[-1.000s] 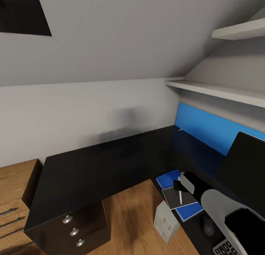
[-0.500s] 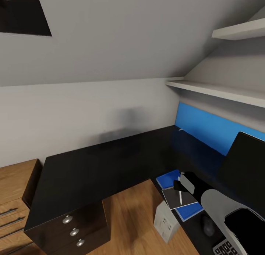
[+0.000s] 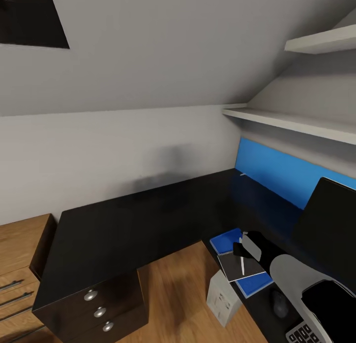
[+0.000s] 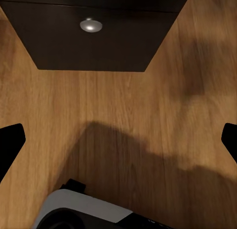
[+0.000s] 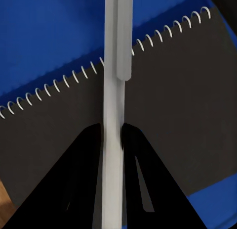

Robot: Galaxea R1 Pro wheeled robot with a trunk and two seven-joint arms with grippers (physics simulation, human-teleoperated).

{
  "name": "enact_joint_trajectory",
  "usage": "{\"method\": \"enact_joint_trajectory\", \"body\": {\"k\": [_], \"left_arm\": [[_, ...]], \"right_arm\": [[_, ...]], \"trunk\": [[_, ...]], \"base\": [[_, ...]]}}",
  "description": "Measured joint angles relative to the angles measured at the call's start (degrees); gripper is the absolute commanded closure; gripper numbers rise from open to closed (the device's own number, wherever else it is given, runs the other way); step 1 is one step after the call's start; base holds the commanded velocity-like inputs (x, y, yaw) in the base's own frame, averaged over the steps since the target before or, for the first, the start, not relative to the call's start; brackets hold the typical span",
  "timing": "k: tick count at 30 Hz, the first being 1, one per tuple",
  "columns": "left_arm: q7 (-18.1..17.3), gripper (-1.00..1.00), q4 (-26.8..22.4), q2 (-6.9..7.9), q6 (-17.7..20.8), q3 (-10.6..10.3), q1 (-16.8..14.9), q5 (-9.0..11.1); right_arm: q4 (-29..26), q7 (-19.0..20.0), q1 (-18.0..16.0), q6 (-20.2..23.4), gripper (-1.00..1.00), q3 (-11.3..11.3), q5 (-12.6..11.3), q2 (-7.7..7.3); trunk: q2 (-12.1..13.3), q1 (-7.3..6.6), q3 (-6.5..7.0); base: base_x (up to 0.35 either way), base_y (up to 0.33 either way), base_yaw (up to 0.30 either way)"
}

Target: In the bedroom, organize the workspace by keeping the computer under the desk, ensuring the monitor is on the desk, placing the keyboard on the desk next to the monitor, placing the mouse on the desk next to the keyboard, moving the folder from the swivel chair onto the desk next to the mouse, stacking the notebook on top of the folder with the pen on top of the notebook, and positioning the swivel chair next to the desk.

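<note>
Fingers [image 5: 94, 155] of the right gripper [image 5: 112, 140] clamp the pen [image 5: 114, 90] over the notebook [image 3: 241, 267], which lies on the blue folder [image 3: 227, 240] at the bench's [image 3: 123, 219] right; left gripper's [image 4: 118, 140] fingers [image 4: 10, 142] are spread above the wooden floor [image 4: 113, 115].

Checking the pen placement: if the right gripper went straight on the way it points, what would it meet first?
The notebook, lying on the folder. The right gripper holds the pen just over its cover; the gap is hard to judge.
</note>
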Motion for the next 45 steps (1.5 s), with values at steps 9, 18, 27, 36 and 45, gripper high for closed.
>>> {"method": "enact_joint_trajectory", "body": {"k": [9, 18, 27, 36, 45], "left_arm": [[-0.1, -1.00, 0.0, 0.00, 0.0, 0.0, 0.0, 0.0], [-0.1, -1.00, 0.0, 0.00, 0.0, 0.0, 0.0, 0.0], [-0.1, -1.00, 0.0, 0.00, 0.0, 0.0, 0.0, 0.0], [-0.1, -1.00, 0.0, 0.00, 0.0, 0.0, 0.0, 0.0], [-0.1, -1.00, 0.0, 0.00, 0.0, 0.0, 0.0, 0.0]], "right_arm": [[0.0, 0.0, 0.0, 0.0, -1.00, 0.0, -0.1, -0.02], [0.0, 1.2, 0.0, 0.0, -1.00, 0.0, -0.1, -0.06], [0.0, 2.8, 0.0, 0.0, -1.00, 0.0, 0.0, -0.14], [-0.1, 2.9, 0.0, 0.0, -1.00, 0.0, 0.0, -0.04], [-0.4, 2.7, 0.0, -1.1, -1.00, 0.0, 0.0, 1.25]], "trunk": [[2.0, -1.09, 0.89], [5.6, -3.07, 2.52], [9.2, -5.05, 4.14], [12.8, -7.03, 5.76], [13.3, -7.26, 5.95]], "base": [[0.000, 0.000, 0.000], [0.000, 0.000, 0.000], [0.000, 0.000, 0.000], [0.000, 0.000, 0.000], [0.000, 0.000, 0.076]]}}
